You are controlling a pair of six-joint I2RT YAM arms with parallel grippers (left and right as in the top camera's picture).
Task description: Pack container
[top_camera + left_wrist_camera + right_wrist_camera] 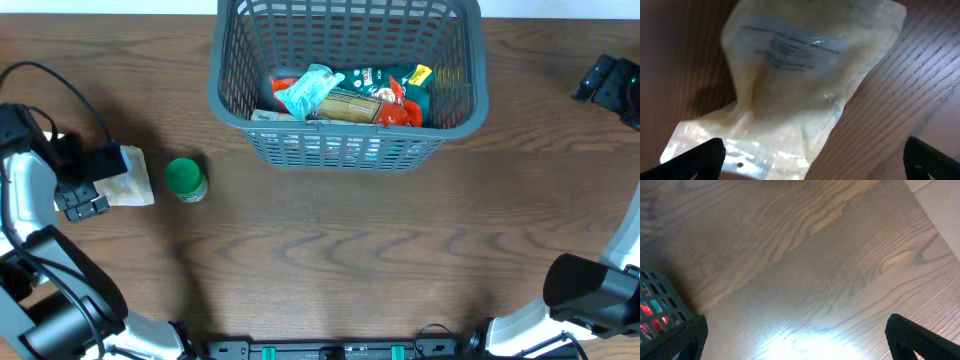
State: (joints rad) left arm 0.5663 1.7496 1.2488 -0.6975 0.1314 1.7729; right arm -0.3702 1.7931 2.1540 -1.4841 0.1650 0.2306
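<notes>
The container, a dark grey lattice basket, stands at the back centre and holds several snack packets. Its corner shows at the left of the right wrist view. A pale translucent pouch with a blue printed label lies on the table at the left. My left gripper is open above the pouch. In the left wrist view the pouch fills about half the frame and its sealed edge lies between the spread fingers. My right gripper is open and empty at the far right.
A small jar with a green lid stands just right of the pouch. The wooden table spreads in front of the basket. A pale floor strip shows past the table edge in the right wrist view.
</notes>
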